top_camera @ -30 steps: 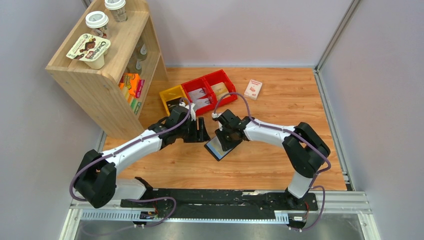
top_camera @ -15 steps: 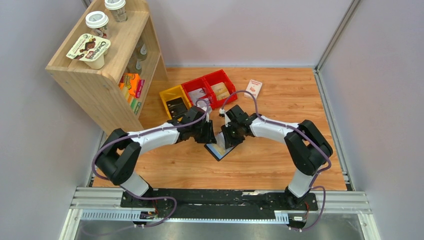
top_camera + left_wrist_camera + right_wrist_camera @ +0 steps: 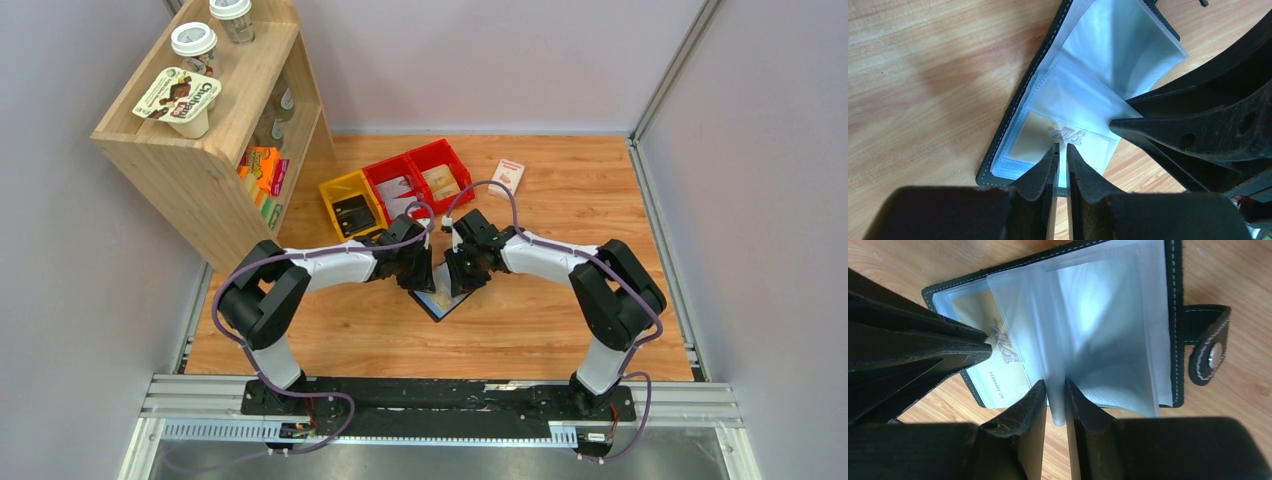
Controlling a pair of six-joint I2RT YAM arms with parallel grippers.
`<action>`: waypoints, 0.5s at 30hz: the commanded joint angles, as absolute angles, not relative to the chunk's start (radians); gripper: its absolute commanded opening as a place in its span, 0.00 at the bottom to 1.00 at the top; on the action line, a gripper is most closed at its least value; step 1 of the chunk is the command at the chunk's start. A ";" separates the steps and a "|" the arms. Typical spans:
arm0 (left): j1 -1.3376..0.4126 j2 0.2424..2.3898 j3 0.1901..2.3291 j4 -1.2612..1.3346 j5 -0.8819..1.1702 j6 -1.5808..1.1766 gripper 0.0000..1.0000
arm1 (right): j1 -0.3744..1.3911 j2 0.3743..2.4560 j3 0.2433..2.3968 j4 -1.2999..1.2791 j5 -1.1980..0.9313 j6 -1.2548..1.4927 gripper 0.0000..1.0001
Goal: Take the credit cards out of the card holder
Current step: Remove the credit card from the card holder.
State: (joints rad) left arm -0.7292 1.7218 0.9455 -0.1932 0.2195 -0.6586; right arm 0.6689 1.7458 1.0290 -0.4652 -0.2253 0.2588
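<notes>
The black card holder [image 3: 441,302] lies open on the wooden table, its clear sleeve pages fanned up. A golden-beige credit card [image 3: 1038,137] marked VIP sits in the lower pocket, its pale end sticking out past the sleeve [image 3: 998,385]. My left gripper [image 3: 1061,150] is closed down on that card's protruding edge, with only a thin slit between the jaws. My right gripper [image 3: 1055,387] is shut on an upright clear sleeve page [image 3: 1057,365] of the card holder [image 3: 1175,315]. The two grippers meet over the holder [image 3: 425,278] [image 3: 458,280].
The holder's closing tab with a metal snap [image 3: 1210,357] hangs off its far side. Behind stand a yellow bin [image 3: 348,200] and red bins [image 3: 420,175], a white-and-red box [image 3: 507,178], and a wooden shelf [image 3: 200,150] at the left.
My left arm swung right to the holder and its jaws closed down on the card's edge. My right gripper tightened slightly on the sleeve page and shifted a little.
</notes>
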 commanded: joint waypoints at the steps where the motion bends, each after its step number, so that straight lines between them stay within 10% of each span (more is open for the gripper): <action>1: -0.745 1.753 0.959 -0.297 0.160 -0.615 0.18 | 0.666 1.733 1.045 -0.508 -0.055 0.288 0.25; 15: -0.752 1.733 0.960 -0.342 0.129 -0.592 0.17 | 0.499 1.577 1.086 -0.545 0.172 0.393 0.33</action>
